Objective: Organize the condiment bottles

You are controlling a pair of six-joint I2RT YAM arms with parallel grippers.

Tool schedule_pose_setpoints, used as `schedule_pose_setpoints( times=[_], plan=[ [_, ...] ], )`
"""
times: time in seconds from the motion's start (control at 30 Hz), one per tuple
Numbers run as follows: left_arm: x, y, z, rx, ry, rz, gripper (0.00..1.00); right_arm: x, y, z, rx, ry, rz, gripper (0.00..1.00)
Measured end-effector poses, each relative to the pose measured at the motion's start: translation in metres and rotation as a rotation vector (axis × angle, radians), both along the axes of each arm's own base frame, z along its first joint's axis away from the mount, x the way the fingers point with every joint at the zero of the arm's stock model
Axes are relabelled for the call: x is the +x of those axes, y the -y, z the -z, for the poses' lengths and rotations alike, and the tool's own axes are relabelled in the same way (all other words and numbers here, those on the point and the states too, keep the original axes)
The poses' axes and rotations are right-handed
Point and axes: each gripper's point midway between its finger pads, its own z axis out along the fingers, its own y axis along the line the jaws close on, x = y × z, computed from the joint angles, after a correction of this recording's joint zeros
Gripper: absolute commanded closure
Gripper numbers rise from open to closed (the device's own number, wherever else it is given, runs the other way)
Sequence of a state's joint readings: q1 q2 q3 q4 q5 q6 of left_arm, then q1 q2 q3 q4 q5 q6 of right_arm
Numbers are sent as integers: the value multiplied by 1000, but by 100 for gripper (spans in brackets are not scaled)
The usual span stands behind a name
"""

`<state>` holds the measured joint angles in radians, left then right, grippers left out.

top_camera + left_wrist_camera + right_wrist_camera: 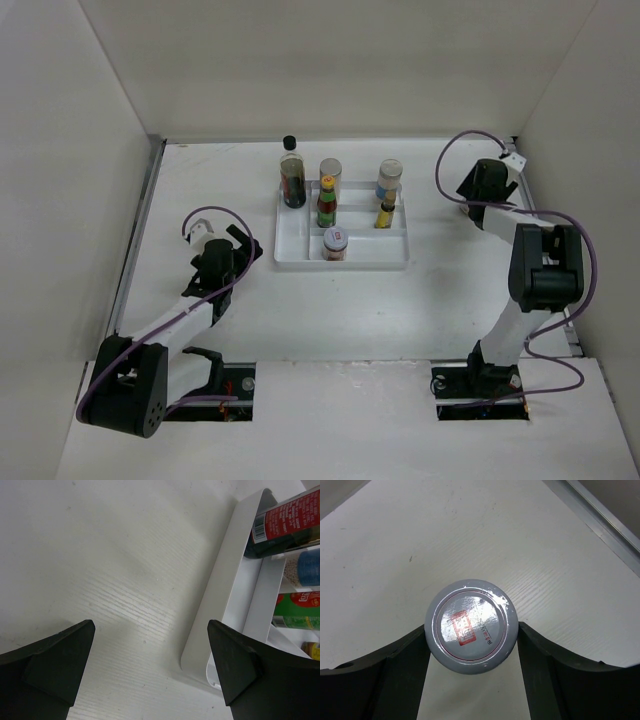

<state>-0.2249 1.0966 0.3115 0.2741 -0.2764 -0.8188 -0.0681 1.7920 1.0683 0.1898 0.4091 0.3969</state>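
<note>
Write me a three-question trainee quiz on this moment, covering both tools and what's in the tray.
1. True or false: the left tool is open and holds nothing.
2. What is the right tool gripping? A) a grey-lidded jar B) a tiny yellow bottle C) nothing
3. In the top view, how many bottles and jars stand in the white tray?

Key: 1 true; 2 A; 3 six.
</note>
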Motion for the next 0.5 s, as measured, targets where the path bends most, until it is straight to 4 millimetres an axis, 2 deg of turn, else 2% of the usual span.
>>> schedule_pose_setpoints(
  times=[0.1, 0.17, 0.27, 0.37, 0.5],
  plan=[
    [0, 0, 0, 0, 0, 0, 0, -5, -3, -1, 1, 18, -2, 50],
    [0, 0, 0, 0, 0, 0, 0, -18, -7, -2, -1, 19, -1, 50],
    [0, 0, 0, 0, 0, 0, 0, -40, -25, -3, -15, 7, -22, 49],
    [0, 0, 0, 0, 0, 0, 0, -55, -56, -10, -28, 18, -81, 49],
    [0, 0, 0, 0, 1, 1, 0, -71, -101, -30, -25, 74, -185, 49]
  ],
)
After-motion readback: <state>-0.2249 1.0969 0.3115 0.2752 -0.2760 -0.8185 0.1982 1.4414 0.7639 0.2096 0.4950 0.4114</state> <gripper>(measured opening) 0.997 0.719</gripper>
